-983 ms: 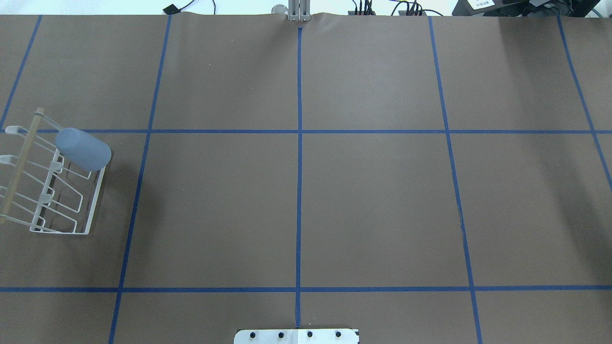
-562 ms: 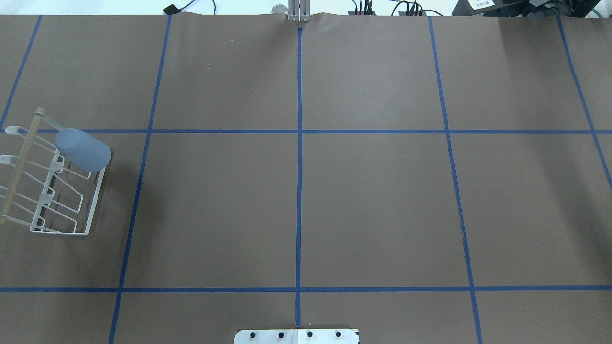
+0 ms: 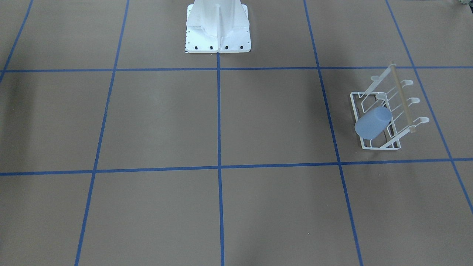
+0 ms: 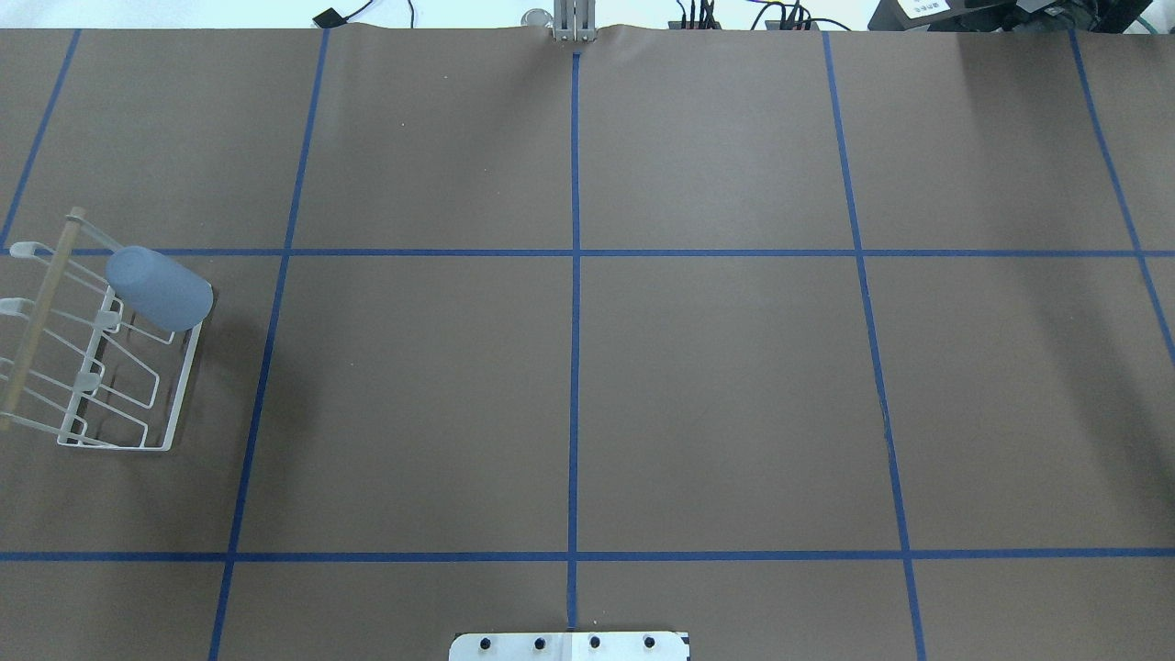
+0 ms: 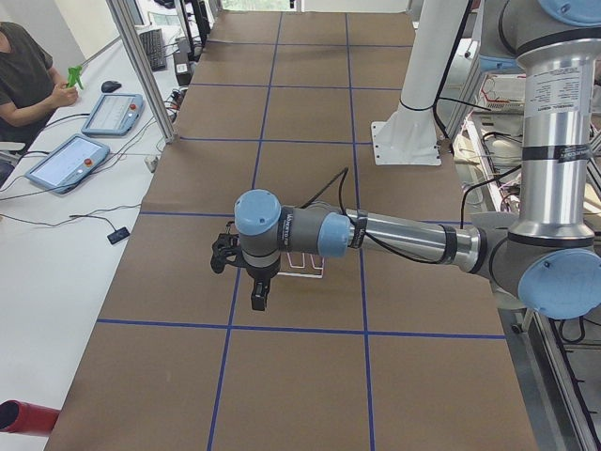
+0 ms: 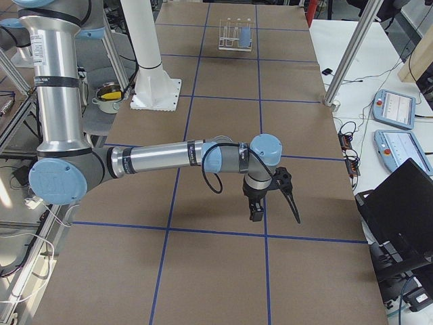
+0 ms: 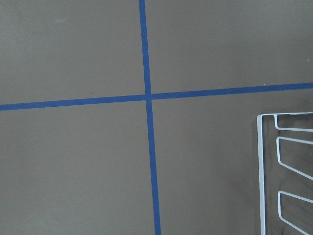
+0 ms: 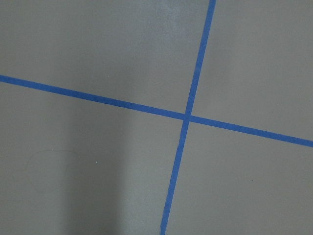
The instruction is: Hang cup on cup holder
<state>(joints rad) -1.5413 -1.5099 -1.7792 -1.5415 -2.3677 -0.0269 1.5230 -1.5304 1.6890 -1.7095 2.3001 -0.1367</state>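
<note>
The pale blue cup (image 4: 161,289) sits tilted over the far prong of the white wire cup holder (image 4: 179,395), on the table's left side. Both also show in the front-facing view, the cup (image 3: 372,122) on the holder (image 3: 380,147). In the left wrist view only a corner of the holder (image 7: 259,171) shows. My left gripper (image 5: 239,282) hangs high above the table in front of the holder, clear of the cup. My right gripper (image 6: 276,215) hangs above the table's right end, far from the cup (image 6: 245,35). I cannot tell if either is open or shut.
Brown table with a blue tape grid (image 4: 575,252). The white robot base (image 3: 218,26) stands at the robot's edge. Tablets (image 5: 84,155) and cables lie on the side table. A person (image 5: 23,75) sits there.
</note>
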